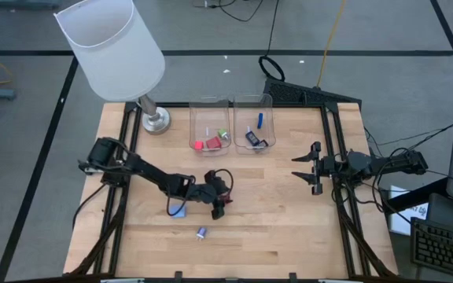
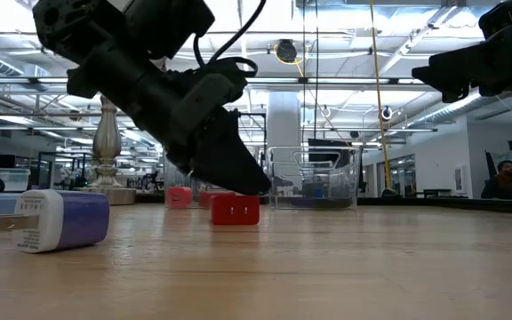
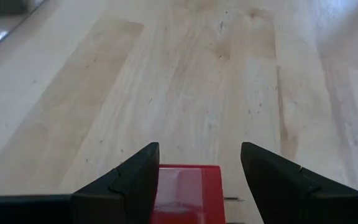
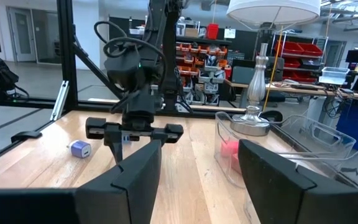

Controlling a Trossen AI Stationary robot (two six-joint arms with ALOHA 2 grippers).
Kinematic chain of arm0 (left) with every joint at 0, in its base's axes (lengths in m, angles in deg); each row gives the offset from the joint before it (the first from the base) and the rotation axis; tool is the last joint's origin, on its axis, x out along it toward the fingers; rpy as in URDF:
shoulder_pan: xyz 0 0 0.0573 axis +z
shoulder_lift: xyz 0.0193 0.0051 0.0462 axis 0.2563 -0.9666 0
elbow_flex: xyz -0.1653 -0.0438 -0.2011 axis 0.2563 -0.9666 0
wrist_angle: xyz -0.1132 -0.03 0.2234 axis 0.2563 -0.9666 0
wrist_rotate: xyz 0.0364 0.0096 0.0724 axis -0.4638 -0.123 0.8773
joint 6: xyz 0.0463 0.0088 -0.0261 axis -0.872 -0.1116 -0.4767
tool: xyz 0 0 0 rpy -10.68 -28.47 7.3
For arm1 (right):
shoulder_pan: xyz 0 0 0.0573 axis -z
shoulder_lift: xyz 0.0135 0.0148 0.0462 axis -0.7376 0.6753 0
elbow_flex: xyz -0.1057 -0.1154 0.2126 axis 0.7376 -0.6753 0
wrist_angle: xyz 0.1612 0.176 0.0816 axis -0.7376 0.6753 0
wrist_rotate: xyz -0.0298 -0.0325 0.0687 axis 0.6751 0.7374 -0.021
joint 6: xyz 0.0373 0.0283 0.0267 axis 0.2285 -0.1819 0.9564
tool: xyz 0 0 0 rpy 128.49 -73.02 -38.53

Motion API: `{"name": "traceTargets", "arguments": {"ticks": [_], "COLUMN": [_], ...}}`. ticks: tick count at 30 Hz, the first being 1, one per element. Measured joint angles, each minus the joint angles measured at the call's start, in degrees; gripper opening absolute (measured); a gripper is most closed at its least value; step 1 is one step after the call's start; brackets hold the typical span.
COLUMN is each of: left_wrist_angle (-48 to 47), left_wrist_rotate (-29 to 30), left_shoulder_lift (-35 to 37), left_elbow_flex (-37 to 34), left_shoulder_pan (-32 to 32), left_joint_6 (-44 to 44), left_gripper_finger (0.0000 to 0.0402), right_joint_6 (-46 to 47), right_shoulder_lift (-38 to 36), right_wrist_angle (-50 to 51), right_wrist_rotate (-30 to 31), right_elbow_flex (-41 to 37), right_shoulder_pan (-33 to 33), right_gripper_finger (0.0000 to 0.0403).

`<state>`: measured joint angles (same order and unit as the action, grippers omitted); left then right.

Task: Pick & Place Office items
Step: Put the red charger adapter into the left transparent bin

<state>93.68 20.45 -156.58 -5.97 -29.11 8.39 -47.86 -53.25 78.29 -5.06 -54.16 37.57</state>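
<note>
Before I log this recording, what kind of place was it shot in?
Probably a robotics lab or workshop in an open industrial space: shelving with red parts bins stands behind the wooden table, exposed ceiling beams run overhead, and a person sits at a desk.

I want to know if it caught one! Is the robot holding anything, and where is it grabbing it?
The left hand has its fingers on either side of a small red piece on the table; whether they squeeze it cannot be told. The right hand holds nothing.
</note>
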Motion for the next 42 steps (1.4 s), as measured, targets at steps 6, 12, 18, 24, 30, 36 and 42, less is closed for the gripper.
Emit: {"name": "traceTargets", "arguments": {"ticks": [6,12,18,24,30,36,42], "left_wrist_angle": [-7.2,-16.0,-23.3,-27.3,-25.1,-24.2,-24.2], "left_wrist_rotate": [-6.1,-16.8,-17.6,-13.4,-10.9,-10.7,-10.4], "left_shoulder_lift": [3.3,9.1,14.2,14.7,13.7,13.7,13.7], "left_elbow_flex": [0.0,-0.1,-0.2,-0.2,-0.2,-0.1,-0.1], "left_shoulder_pan": [0.5,0.8,-0.5,-2.4,-3.6,-3.5,-3.4], "left_joint_6": [9.5,15.5,19.7,13.8,10.3,2.9,-9.5], "left_gripper_finger": [0.0227,0.0227,0.0227,0.0227,0.0227,0.0227,0.0227], "right_joint_6": [0.0,0.0,0.0,0.0,0.0,0.0,0.0], "right_shoulder_lift": [0.0,0.0,0.0,0.0,0.0,0.0,0.0], "right_wrist_angle": [0.0,0.0,0.0,-0.1,0.0,0.0,0.0], "right_wrist_rotate": [0.0,0.0,0.0,0.0,0.0,0.0,0.0], "right_elbow_flex": [0.0,0.0,0.0,0.0,0.0,0.0,0.0], "right_shoulder_pan": [0.0,0.0,0.0,0.0,0.0,0.0,0.0], "right_gripper_finger": [0.0204,0.0207,0.0206,0.0205,0.0205,0.0207,0.0208]}}
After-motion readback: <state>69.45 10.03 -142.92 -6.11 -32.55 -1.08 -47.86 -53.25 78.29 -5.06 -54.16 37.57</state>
